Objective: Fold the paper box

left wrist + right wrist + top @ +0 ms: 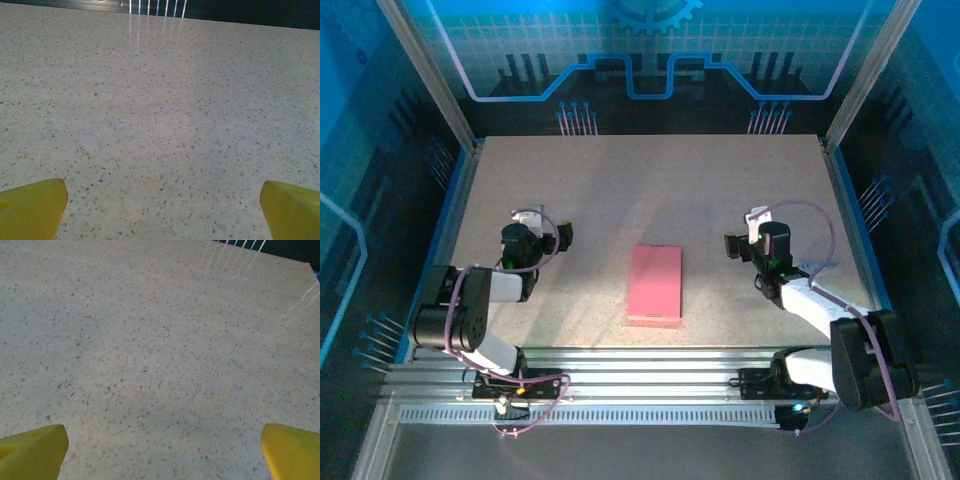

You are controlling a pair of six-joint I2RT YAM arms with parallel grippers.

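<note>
The paper box [655,284] lies as a slim pink rectangle on the speckled table [640,190], its long side running front to back, between the two arms. My left gripper [542,228] rests well to the left of it, my right gripper [744,232] well to the right; neither touches it. In the left wrist view my left gripper [164,210] is open, its yellow fingertips [32,207] far apart over bare table. In the right wrist view my right gripper [164,452] is open too, yellow fingertips [30,450] wide apart with nothing between them.
Blue side rails [445,215] and a metal frame border the table. A ribbed aluminium base plate [640,375] with both arm bases runs along the near edge. Dark back wall with blue markings [640,70] stands behind the far edge.
</note>
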